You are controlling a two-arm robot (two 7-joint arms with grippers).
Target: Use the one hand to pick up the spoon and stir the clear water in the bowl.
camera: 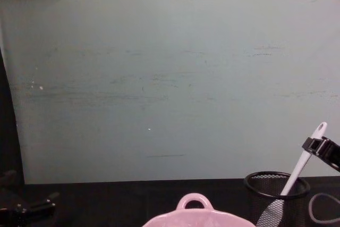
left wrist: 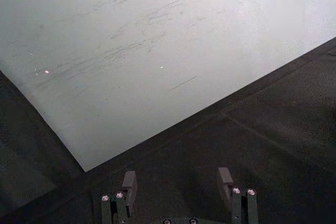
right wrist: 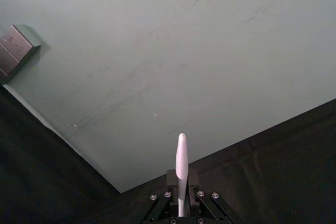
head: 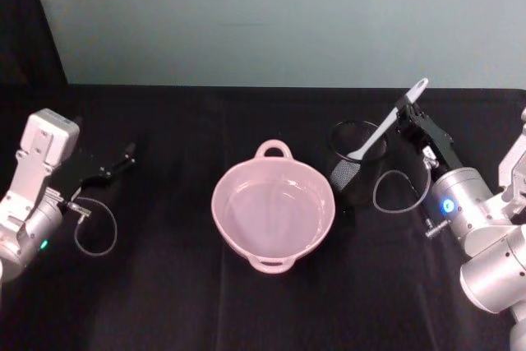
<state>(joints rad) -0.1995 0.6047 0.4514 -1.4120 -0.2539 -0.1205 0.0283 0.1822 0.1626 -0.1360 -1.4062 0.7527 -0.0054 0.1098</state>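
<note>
Nearest me on the table sits the bowl (head: pixel 273 207), water untouched. Right of the bowl, my right hand (head: pixel 408 115) pinches the spoon (head: pixel 386 125) handle, its head still in the mesh cup (head: pixel 359 172). Left of the bowl, my left hand (head: pixel 123 156) rests spread.

No readable text, labels, brands, numbers or signs are showing anywhere in these views, whether on the grippers, the bowl, the cup or the wall.

Your right gripper (head: pixel 408 110) was raised at the table's right, its jaws pinched together. Your left gripper (head: pixel 125 155) sat parked at far left, fingers (left wrist: pixel 129 183) apart.
</note>
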